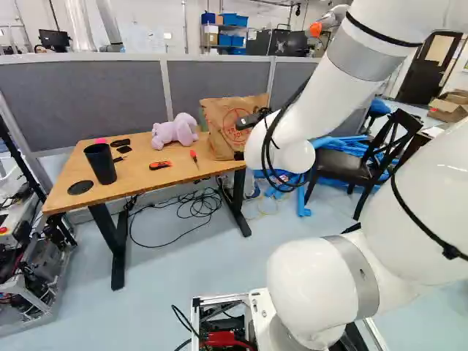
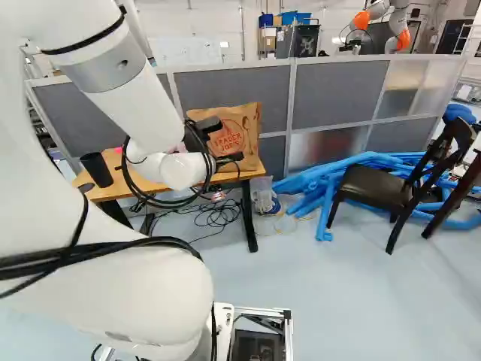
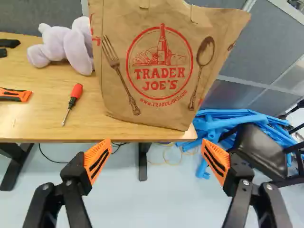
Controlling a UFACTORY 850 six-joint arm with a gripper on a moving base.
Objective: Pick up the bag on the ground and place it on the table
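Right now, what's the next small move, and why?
Probably back slowly away from the table: the paper bag stands on it, near the edge, and the fingers are open with nothing between them, so the placing looks done.

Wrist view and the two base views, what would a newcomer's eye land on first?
Probably the big brown bag standing on the wooden table, ahead of the open gripper. Next, the pale purple stuffed toy beside it, and the blue tubes heaped on the floor by the dark chair.
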